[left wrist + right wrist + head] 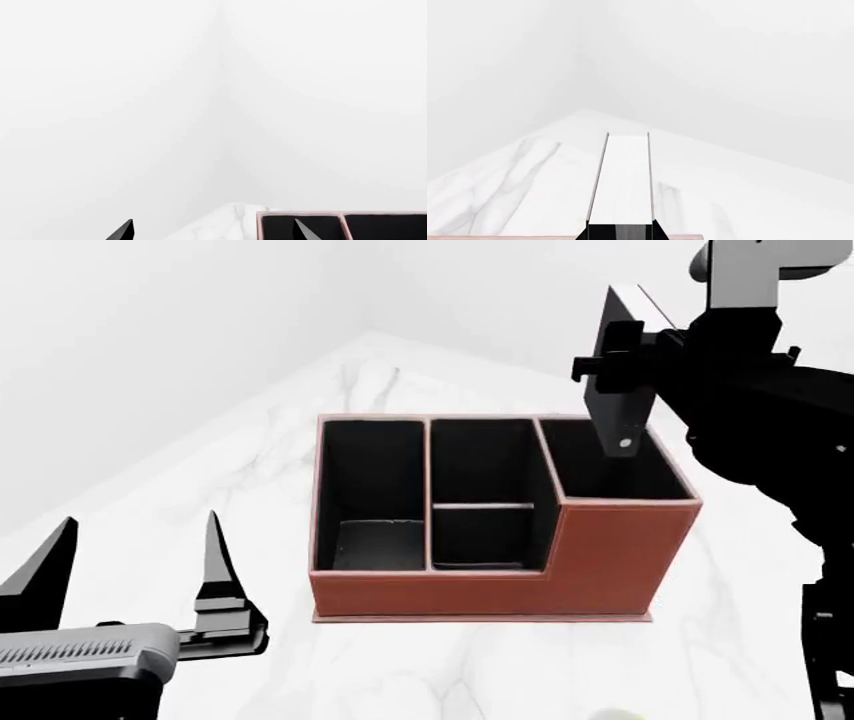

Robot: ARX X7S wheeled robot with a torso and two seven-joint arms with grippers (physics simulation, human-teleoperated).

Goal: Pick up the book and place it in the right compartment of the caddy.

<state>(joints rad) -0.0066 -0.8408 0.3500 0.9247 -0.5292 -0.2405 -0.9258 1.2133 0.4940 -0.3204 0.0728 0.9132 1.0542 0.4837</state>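
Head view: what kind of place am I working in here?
Probably a bare simulated desk setup: a white marble tabletop, plain white walls, and a reddish-brown leather-look desk caddy with black compartments. The right gripper holds a thin black book above it.

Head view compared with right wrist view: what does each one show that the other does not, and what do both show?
Only the head view shows the whole caddy, its right compartment, the left claw open at the side, and the right claw gripping the book above that compartment. Only the right wrist view shows the book's white page edges up close. Both show the book and the marble table.
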